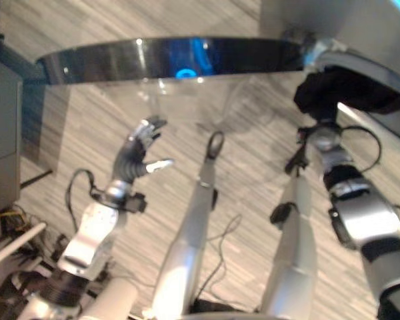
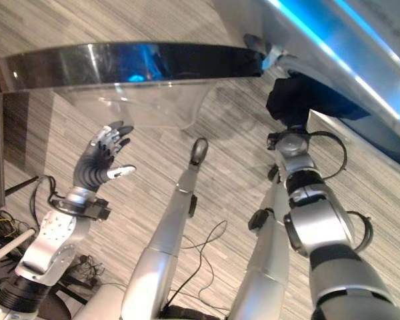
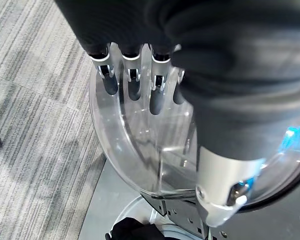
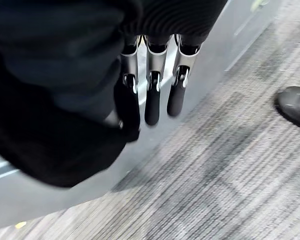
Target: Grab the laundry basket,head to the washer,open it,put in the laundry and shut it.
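Washer door (image 1: 173, 60) stands open over grey striped floor (image 1: 107, 120); left hand (image 2: 103, 160) open-fingered, right hand (image 1: 320, 137) clutching dark laundry (image 1: 343, 90).

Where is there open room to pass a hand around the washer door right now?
Free: bare floor beyond the door, and on this side of it between the left hand and the dark laundry. Crowded: the washer mouth, where the right hand meets the laundry beside the hinge.
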